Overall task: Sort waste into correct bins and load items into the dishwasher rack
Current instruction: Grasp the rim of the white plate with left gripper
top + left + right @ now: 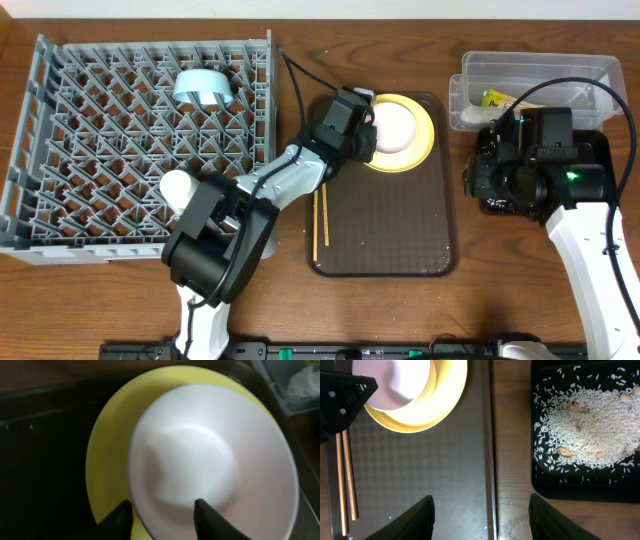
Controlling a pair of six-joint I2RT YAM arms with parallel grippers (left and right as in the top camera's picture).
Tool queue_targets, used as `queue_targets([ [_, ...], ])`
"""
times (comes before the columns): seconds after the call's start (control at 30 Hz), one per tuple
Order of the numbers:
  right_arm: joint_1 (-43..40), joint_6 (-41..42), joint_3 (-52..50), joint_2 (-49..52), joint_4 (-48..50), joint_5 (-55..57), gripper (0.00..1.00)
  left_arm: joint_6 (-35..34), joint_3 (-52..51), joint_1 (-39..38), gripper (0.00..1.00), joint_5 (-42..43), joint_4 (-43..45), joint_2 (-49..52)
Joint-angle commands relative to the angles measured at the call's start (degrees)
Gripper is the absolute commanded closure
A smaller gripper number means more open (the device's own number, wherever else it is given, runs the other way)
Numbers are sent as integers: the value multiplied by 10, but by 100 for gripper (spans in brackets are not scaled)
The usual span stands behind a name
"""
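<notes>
A white bowl (393,125) sits on a yellow plate (420,150) at the back of the brown tray (400,230). My left gripper (372,135) is open at the bowl's near rim. In the left wrist view its fingers (162,517) straddle the rim of the bowl (210,460), one over the plate (107,470) and one inside the bowl. My right gripper (487,180) is open and empty; in the right wrist view it (482,520) hovers over the tray's right edge (487,460). Wooden chopsticks (320,225) lie on the tray's left side.
The grey dishwasher rack (60,130) at the left holds a metal bowl (205,87). A black bin (580,491) at the right holds rice and food scraps (590,425). A clear bin (540,70) with waste stands at the back right.
</notes>
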Motion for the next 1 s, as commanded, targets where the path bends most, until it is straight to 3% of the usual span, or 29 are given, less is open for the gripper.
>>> queue_targets([
  [0.0, -6, 4, 2, -1, -2, 3, 42, 4, 0, -1, 69, -1, 7, 10],
  [0.63, -6, 4, 2, -1, -2, 3, 42, 5, 0, -1, 94, -5, 9, 10],
  [0.97, -6, 4, 2, -1, -2, 4, 42, 67, 0, 30, 94, -55, -3, -78],
])
